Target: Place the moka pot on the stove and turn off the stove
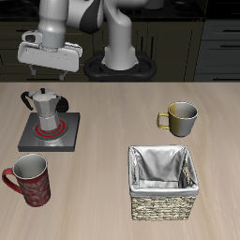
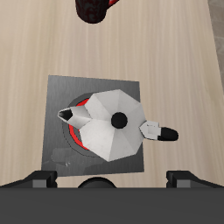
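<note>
The silver moka pot (image 1: 44,109) stands upright on the stove (image 1: 66,141), a dark grey square plate, right over its round burner. The coil glows red (image 1: 39,131) around the pot's base. My gripper (image 1: 45,73) hangs open and empty some way above the pot, touching nothing. The wrist view looks straight down on the moka pot (image 2: 114,122), its dark handle (image 2: 162,131) sticking out sideways, on the stove (image 2: 66,92) with a red arc of coil (image 2: 75,133) showing beside it. My gripper (image 2: 112,179) has its fingers spread wide. I cannot make out the stove's knob.
A red mug (image 1: 30,178) stands near the table's front edge, in front of the stove, and shows as a red mug (image 2: 94,9) in the wrist view. An olive-metal mug (image 1: 180,117) and a woven basket (image 1: 164,202) with a grey lining stand across the table.
</note>
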Tool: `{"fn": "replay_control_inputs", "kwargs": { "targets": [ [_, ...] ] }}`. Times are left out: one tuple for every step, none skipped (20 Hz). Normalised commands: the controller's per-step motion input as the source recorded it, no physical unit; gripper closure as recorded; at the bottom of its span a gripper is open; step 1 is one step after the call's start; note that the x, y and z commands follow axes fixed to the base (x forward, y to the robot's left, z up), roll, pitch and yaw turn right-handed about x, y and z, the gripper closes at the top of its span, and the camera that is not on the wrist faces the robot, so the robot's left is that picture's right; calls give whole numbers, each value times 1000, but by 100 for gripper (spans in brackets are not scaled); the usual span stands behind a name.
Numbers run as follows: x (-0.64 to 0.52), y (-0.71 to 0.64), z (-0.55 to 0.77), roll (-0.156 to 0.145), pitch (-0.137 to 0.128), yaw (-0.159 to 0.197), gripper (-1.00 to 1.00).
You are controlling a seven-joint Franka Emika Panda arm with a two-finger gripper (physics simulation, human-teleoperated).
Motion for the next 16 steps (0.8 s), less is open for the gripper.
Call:
{"fn": "replay_control_inputs", "kwargs": {
  "targets": [
    [-281, 97, 113, 23, 20, 57, -100],
    [-167, 99, 84, 15, 3, 15, -100],
    [-194, 72, 114, 41, -1, -16, -100],
    [-178, 50, 83, 8, -3, 8, -100],
    [-236, -41, 110, -28, 15, 10, -100],
    [-121, 64, 89, 45, -18, 27, -100],
    [-212, -36, 120, 9, 18, -36, -100],
    [-171, 25, 102, -16, 3, 21, -100],
    [-154, 60, 115, 64, -32, 10, -100],
    [-146, 17, 74, 4, -24, 35, -100],
    [-93, -7, 41, -1, 18, -16, -100],
    [-249, 69, 66, 85, 36, -10, -100],
    [-337, 1, 90, 76, 19, 56, -100],
    [-77, 53, 20, 3, 63, 30, -100],
    [-127, 26, 78, 46, 13, -13, -100],
    [0, 0, 0, 0, 0, 0, -100]
  ]
}}
